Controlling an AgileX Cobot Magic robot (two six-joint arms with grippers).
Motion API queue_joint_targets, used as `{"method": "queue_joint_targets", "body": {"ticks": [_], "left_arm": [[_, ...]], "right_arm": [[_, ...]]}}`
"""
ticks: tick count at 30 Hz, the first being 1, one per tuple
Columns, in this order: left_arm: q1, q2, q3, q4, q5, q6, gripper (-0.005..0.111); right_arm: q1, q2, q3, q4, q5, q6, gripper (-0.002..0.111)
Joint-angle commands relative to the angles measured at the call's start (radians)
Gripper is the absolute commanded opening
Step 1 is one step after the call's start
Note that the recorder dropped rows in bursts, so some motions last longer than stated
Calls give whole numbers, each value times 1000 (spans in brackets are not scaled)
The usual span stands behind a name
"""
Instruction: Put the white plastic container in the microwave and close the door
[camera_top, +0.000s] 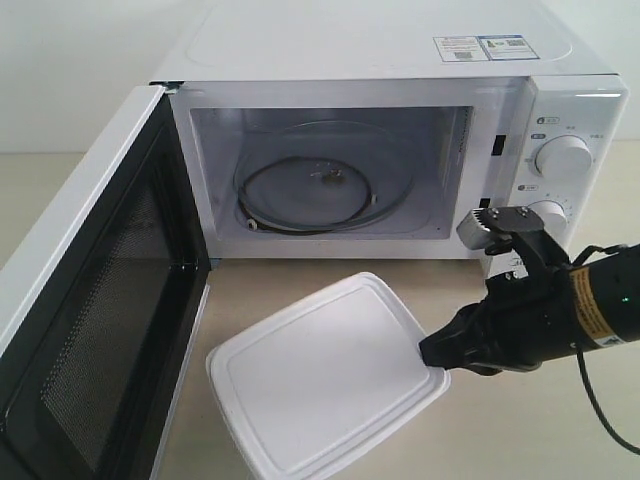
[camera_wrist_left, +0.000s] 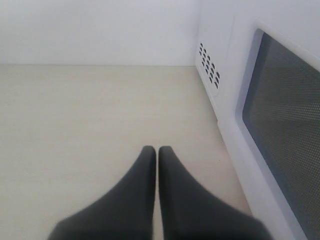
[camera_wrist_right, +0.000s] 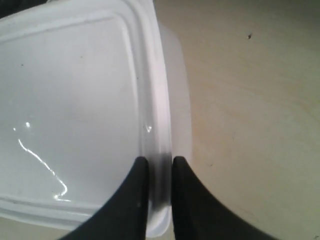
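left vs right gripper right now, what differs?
The left gripper is shut with nothing between its fingers; the right gripper is shut on the rim of the white plastic container. The left gripper sits over bare table beside the outer face of the door; the right gripper is in front of the open microwave. Both have black tapered fingers.

Count check, we see seven kinds.
We count one microwave (camera_top: 380, 50), one door (camera_top: 90, 300), one container (camera_top: 325, 375), one turntable (camera_top: 315, 190), two dials (camera_top: 563, 157) (camera_top: 550, 210), two stickers (camera_top: 459, 47) (camera_top: 506, 46), two grippers (camera_wrist_left: 157, 150) (camera_wrist_right: 160, 162).
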Motion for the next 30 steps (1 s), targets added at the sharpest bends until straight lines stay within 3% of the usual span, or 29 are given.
{"method": "queue_joint_targets", "body": {"ticks": [1,5,8,10,17,23,30], "left_arm": [[2,-3,4,2,0,-9,4],[2,-3,4,2,0,-9,4],[2,-3,4,2,0,-9,4],[2,-3,4,2,0,-9,4],[2,-3,4,2,0,-9,4],[2,-3,4,2,0,-9,4],[2,-3,4,2,0,-9,4]], "right_arm": [[-6,5,-43,-40,-11,37,0],[-6,5,-64,-40,-9,61,11],[-6,5,-64,-40,10,61,37],[-6,5,-64,-40,42,61,46],[-6,-16,-64,-40,106,125,41],[-6,-126,-50,-40,71,187,1],[-6,-217,104,-40,37,214,0]]}}
